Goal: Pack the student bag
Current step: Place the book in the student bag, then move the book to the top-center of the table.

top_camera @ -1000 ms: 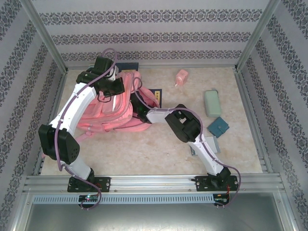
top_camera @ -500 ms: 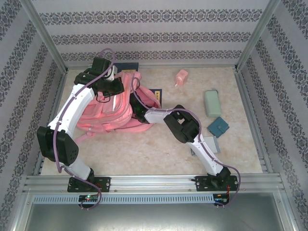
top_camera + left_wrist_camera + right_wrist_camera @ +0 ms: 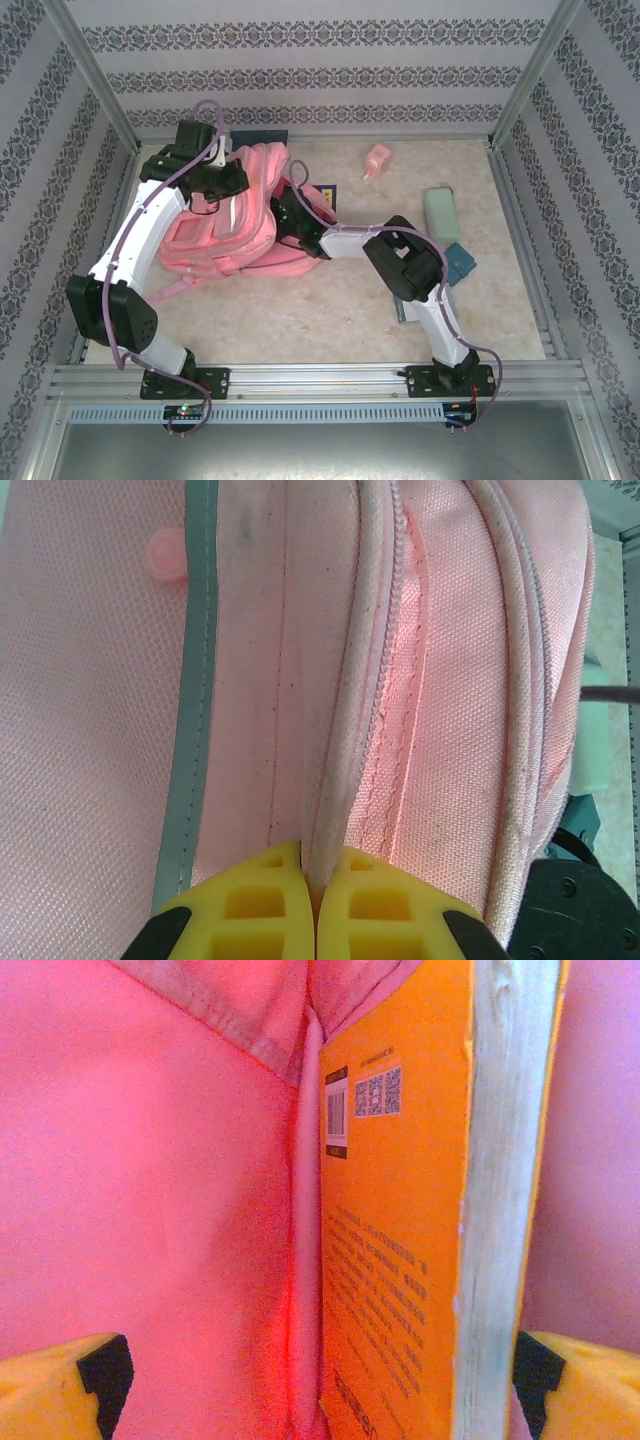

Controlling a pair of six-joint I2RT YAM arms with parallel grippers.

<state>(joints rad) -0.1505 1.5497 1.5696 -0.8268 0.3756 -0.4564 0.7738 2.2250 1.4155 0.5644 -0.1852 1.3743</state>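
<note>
Here left claw (image 3: 312, 885) pinches the student bag (image 3: 100, 730); right claw (image 3: 320, 1372) spread astride QR-coded orange book (image 3: 400, 1210)

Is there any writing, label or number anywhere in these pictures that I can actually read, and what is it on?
Orange book cover: a square code, a barcode and lines of print, all too blurred to read.
Student bag: no writing visible.
Dark blue book beyond the bag: too small to read anything.
</note>
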